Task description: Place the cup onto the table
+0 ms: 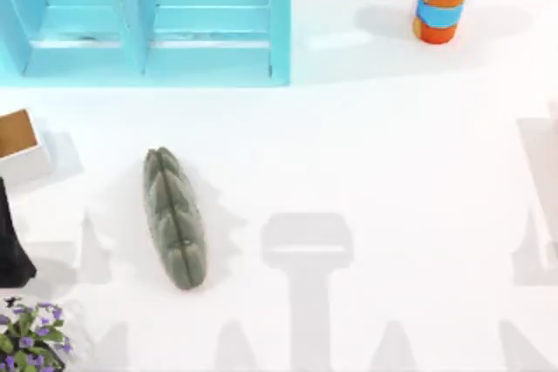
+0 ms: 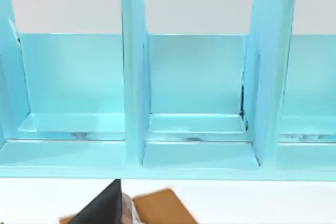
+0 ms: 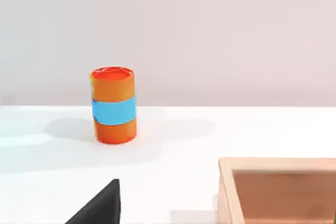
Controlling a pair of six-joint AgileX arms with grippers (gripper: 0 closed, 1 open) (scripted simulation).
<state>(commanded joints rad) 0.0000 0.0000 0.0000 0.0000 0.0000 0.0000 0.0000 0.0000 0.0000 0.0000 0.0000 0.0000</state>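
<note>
Task not begun: no cup is visible on the table, where the orange cylinder stands at one o'clock; either gripper's state cannot be told from these views.

A matte black, plain-surfaced part of the left arm is seen at the top view's left edge. A flat black wedge-shaped finger tip is recorded in the left wrist view, and a like black wedge in the right wrist view. No markings can be told.
</note>
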